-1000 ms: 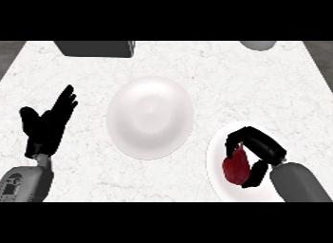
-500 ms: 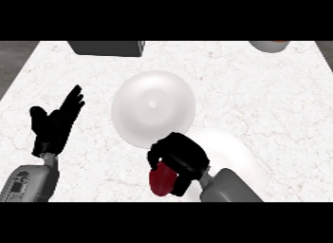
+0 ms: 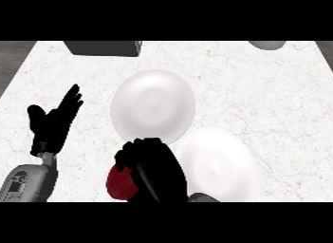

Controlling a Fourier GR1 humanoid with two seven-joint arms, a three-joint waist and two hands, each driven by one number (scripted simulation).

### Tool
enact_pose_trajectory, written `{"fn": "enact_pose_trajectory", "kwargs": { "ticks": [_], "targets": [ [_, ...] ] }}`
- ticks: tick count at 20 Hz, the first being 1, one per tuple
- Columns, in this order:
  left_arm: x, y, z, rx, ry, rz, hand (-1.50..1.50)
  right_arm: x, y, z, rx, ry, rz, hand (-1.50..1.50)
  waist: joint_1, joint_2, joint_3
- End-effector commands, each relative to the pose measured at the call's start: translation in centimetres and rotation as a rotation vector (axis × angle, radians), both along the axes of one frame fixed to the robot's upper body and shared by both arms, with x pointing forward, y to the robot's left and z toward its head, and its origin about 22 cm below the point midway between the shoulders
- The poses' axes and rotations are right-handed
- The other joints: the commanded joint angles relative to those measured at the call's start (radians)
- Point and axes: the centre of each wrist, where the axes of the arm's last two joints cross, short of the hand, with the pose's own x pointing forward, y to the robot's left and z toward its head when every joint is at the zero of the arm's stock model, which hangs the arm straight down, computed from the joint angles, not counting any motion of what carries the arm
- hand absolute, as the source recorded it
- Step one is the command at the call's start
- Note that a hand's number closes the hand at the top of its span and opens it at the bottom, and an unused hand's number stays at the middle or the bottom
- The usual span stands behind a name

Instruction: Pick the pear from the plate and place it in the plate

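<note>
With the dark red pear (image 3: 121,184) lifted in the curled right hand (image 3: 151,168), only setting it on the larger white plate (image 3: 152,105) remains; left hand (image 3: 53,124) rests open.

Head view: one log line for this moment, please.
right hand: shut on pear, off both plates | far plate: bare | near plate: bare | left hand: open, resting

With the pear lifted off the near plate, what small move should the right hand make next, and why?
Probably carry it forward and slightly right: the right hand is curled round the red pear near the view's lower edge, short of the far plate, with the near plate bare.
</note>
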Motion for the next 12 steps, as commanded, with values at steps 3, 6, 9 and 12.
{"fn": "enact_pose_trajectory", "kwargs": {
  "ticks": [3, 6, 9, 12],
  "targets": [
    [0.3, 0.7, -0.7, 0.009, -0.024, 0.002, 0.0, -0.6, 2.8, 2.5, 0.093, 0.041, -0.176, 1.5, -0.001, 0.016, 0.0],
    [-0.3, 0.7, -0.3, 0.014, -0.033, 0.0, 0.0, 1.5, 3.6, 1.8, 0.112, 0.062, -0.253, 1.5, 0.004, 0.017, 0.001],
    [-0.2, 0.5, -0.1, -0.011, -0.022, 0.023, 0.0, 5.2, 3.2, 1.6, 0.129, 0.067, -0.308, 1.5, -0.001, 0.02, 0.001],
    [-0.9, 0.6, 0.5, 0.005, -0.013, 0.029, 0.0, 6.2, 2.8, 1.0, 0.121, 0.071, -0.307, 1.5, -0.014, 0.016, 0.002]
  ]
}}
